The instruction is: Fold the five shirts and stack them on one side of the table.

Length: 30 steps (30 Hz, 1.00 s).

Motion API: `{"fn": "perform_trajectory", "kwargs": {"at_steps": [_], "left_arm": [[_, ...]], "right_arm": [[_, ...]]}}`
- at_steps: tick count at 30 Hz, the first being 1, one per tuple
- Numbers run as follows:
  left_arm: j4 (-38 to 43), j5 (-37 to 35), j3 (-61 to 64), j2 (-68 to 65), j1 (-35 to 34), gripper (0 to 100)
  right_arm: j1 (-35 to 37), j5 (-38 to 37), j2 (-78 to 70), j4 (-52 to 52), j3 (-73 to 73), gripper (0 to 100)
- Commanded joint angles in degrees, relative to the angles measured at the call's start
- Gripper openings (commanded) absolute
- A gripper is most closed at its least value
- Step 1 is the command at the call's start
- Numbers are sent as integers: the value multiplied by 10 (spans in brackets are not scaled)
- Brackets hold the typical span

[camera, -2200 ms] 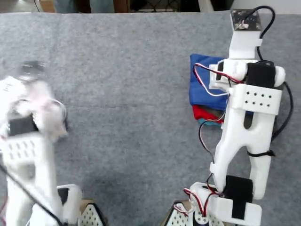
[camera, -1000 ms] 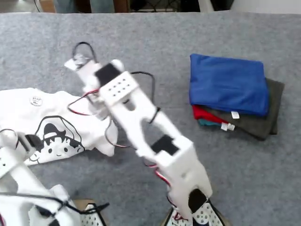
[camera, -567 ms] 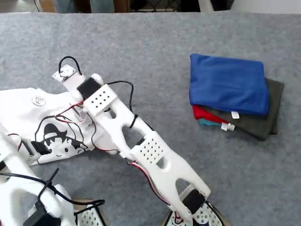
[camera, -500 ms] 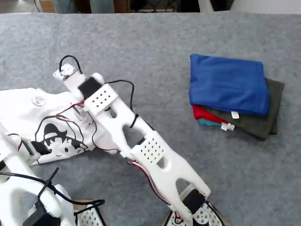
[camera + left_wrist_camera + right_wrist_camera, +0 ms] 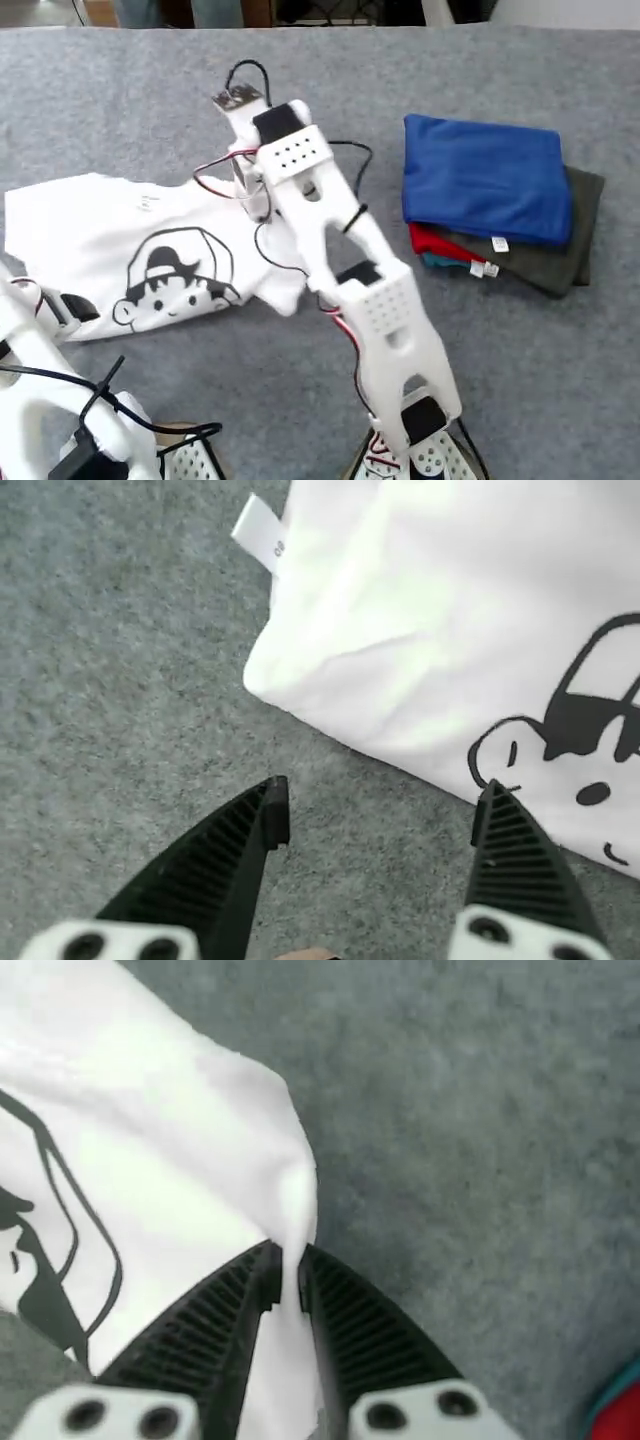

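Spread by the surface's left edge, the white shirt (image 5: 110,240) looks light and limp, best taken at its corners: the left claw (image 5: 385,805) hangs apart just off its tagged corner, the right claw (image 5: 288,1260) is clamped on its mid-surface edge, arm overhanging the cloth, and the folded stack (image 5: 480,180) sits well apart toward the right edge.

Bright, even light (soft shadows)

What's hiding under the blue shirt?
Folded clothes peek out beneath the blue shirt: a dark grey shirt, a red shirt and a thin teal edge. The blue one covers most of each, so their full shapes are hidden.
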<state>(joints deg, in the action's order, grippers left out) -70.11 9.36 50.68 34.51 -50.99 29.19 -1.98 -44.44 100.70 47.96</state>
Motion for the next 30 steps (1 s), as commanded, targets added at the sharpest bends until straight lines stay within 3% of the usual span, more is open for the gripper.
{"fn": "perform_trajectory", "kwargs": {"at_steps": [1,10,15,19,21,27,30], "left_arm": [[16,1,-27,0,-1,302],[14,-1,-60,-92,-9,302],[11,-16,-163,-236,-55,284],[-38,-15,-274,-358,-83,282],[-66,-16,-327,-413,-89,282],[-113,-17,-425,-528,-92,281],[-115,-17,-426,-533,-92,281]], "right_arm": [[-25,-7,127,4,-137,15],[-91,-12,330,3,-482,15],[-102,-51,429,3,-611,15],[-99,-90,505,4,-654,21],[-102,-116,538,4,-653,64],[-100,-156,608,2,-617,340],[-100,-133,601,0,-532,358]]}}
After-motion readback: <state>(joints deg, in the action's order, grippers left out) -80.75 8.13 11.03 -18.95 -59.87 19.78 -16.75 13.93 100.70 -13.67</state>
